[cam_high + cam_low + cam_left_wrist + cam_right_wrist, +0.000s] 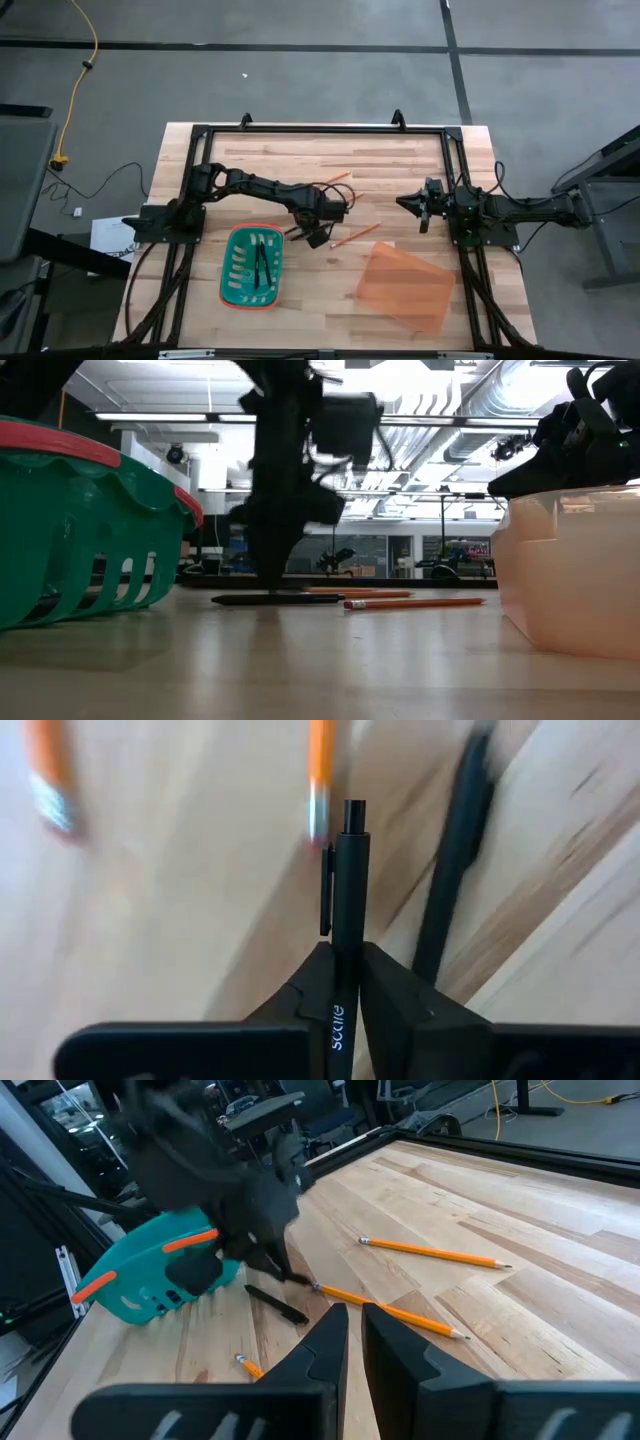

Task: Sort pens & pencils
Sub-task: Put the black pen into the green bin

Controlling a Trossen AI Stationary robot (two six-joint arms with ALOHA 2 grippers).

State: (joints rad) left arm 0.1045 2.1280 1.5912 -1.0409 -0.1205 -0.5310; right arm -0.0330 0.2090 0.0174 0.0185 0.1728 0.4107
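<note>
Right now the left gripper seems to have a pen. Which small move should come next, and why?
Probably lift the pen and carry it to the green basket. The left gripper is shut on it low over the table, and the basket already holds dark pens. The right gripper waits at its side.

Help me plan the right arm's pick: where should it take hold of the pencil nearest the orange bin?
Grip the pencil mid-shaft, coming straight down, fingers closing across its width. It lies flat and slanted on the table, apart from the orange bin, so turn the right pincer to match.
</note>
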